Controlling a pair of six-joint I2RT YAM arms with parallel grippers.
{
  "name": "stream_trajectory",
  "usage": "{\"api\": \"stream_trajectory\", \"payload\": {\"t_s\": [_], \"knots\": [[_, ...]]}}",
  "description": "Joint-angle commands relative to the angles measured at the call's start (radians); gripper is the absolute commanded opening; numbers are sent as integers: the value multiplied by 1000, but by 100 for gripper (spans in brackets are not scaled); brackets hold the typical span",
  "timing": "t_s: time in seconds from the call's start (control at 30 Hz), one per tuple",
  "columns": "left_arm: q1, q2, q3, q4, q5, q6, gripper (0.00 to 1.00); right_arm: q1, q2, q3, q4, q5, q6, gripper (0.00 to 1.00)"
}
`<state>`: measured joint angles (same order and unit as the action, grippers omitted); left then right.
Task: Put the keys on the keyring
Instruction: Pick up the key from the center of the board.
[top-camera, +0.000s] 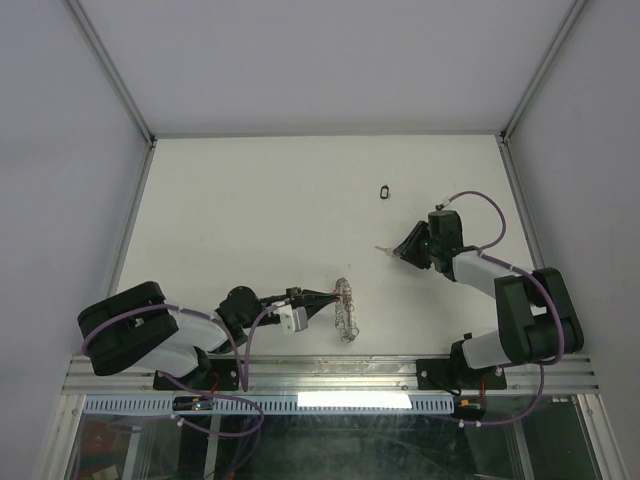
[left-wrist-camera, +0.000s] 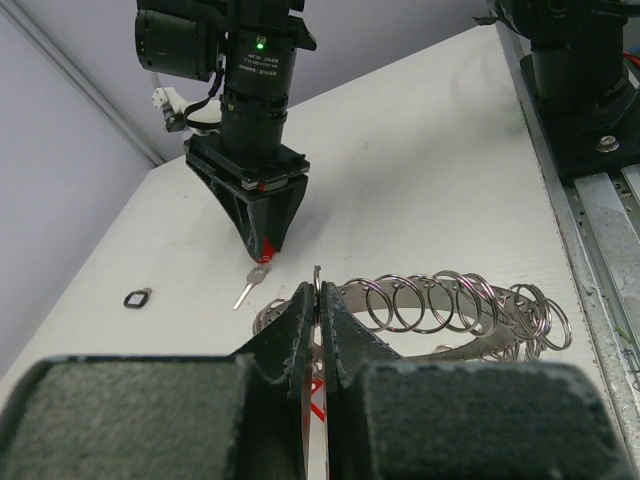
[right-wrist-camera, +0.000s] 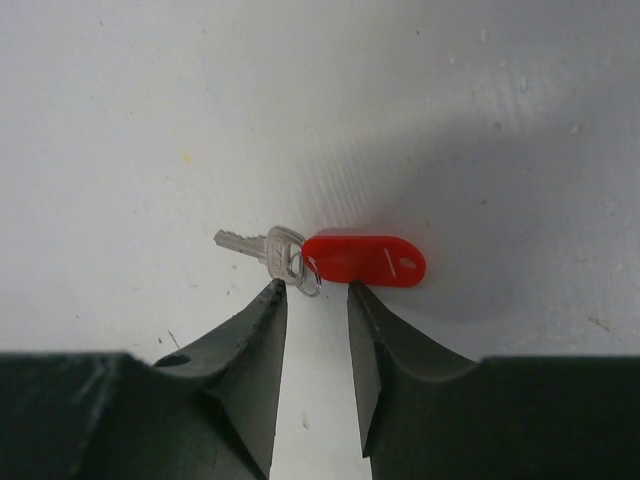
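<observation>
The keyring (left-wrist-camera: 455, 300), a grey metal band fringed with wire loops, is held up above the table (top-camera: 345, 310). My left gripper (left-wrist-camera: 318, 290) is shut on one of its loops, also seen from above (top-camera: 325, 296). A silver key (right-wrist-camera: 262, 247) with a red tag (right-wrist-camera: 365, 260) lies flat on the table. My right gripper (right-wrist-camera: 315, 290) is open, its tips down at the table on either side of the key's small split ring. The left wrist view shows that gripper (left-wrist-camera: 265, 252) over the key (left-wrist-camera: 248, 287). A black tag (top-camera: 385, 190) lies farther back.
The white table (top-camera: 250, 200) is walled by grey panels at the back and sides. An aluminium rail (top-camera: 330, 370) carrying both arm bases runs along the near edge. The black tag (left-wrist-camera: 137, 298) lies apart from both arms.
</observation>
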<state>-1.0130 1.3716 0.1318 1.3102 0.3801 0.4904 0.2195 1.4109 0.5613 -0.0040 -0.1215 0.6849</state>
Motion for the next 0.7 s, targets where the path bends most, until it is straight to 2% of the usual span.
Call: {"api": "stream_trajectory", "payload": {"t_s": [0.0, 0.2, 0.67], "knots": [[2, 12, 2, 51, 38, 5, 0, -17, 33, -12, 109, -15, 20, 34], [2, 22, 3, 53, 39, 9, 0, -38, 63, -17, 138, -63, 24, 28], [2, 26, 0, 53, 39, 17, 0, -45, 69, -14, 131, -133, 11, 28]]}}
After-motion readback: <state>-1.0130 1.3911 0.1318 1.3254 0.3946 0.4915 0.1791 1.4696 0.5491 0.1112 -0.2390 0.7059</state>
